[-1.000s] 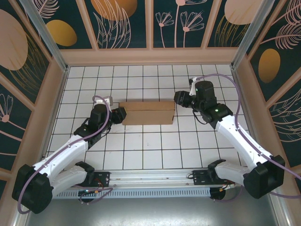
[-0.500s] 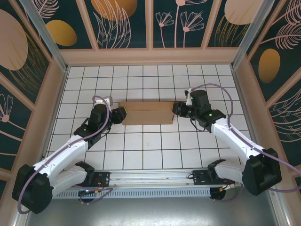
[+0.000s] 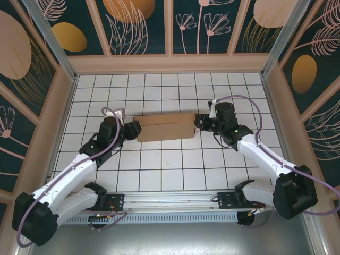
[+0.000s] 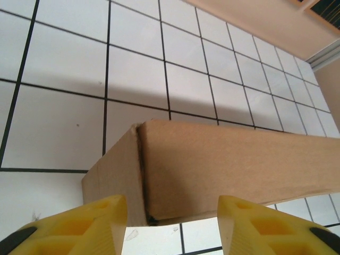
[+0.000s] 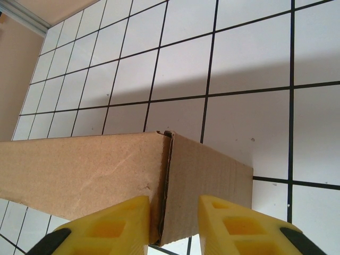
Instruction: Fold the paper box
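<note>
I read no txt, nos. or logos anywhere. The paper box (image 3: 164,127) is plain brown cardboard on every face I see. The wall panels (image 3: 141,26) beyond the box carry leaf & flower art, no lettering.

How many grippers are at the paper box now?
2. The left gripper is at the left end of the paper box; the right gripper is at its right end.

White arms (image 3: 69,178), black joints (image 3: 37,215), purple cables (image 3: 234,96), yellow fingers (image 4: 95,223)
</note>
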